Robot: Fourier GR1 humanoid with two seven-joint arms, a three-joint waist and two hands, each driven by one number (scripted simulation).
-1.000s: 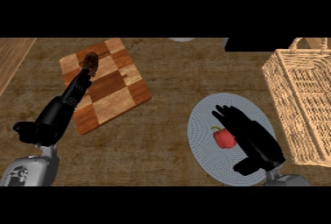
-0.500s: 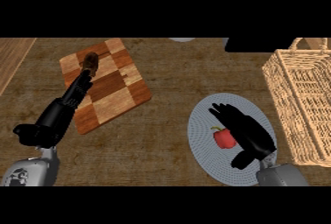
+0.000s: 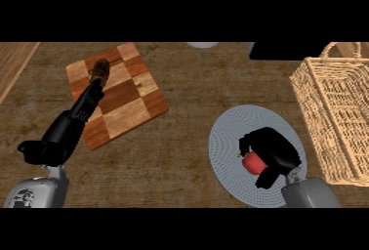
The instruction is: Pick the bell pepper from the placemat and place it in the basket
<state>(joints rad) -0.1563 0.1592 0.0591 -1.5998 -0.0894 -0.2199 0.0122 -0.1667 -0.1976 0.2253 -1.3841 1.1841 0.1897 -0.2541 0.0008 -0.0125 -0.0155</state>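
— Now, lower right of the frame first?
— Right hand (image 3: 272,152) down over the bell pepper (image 3: 252,163), fingers curled round it from above, thumb reaching under at the lower side. Only a small red patch of the bell pepper showing at the hand's left edge, the remainder hidden beneath the black fingers.
— And where exactly?
— On the placemat (image 3: 225,141), a pale grey oval in the lower right, roughly at its middle. Cannot tell whether touching the mat or just lifted off it.
— Basket?
— At the right edge of the frame: a woven wicker basket (image 3: 338,112), tall-sided, with a handle arching at the top. Close beside the placemat's right rim, nearly meeting it; hand and pepper just left of its wall, outside it.
— Left side?
— Left hand (image 3: 96,78) stretched up toward the upper left, fingers straight and released, lying over a checkered wooden cutting board (image 3: 133,105). Nothing held. Grey forearm coming in from the lower left corner.
— Anything else?
— Brown wood-grain counter (image 3: 180,161) under everything. A small pale round shape (image 3: 202,44) cut off at the top edge, centre; too little visible to name.
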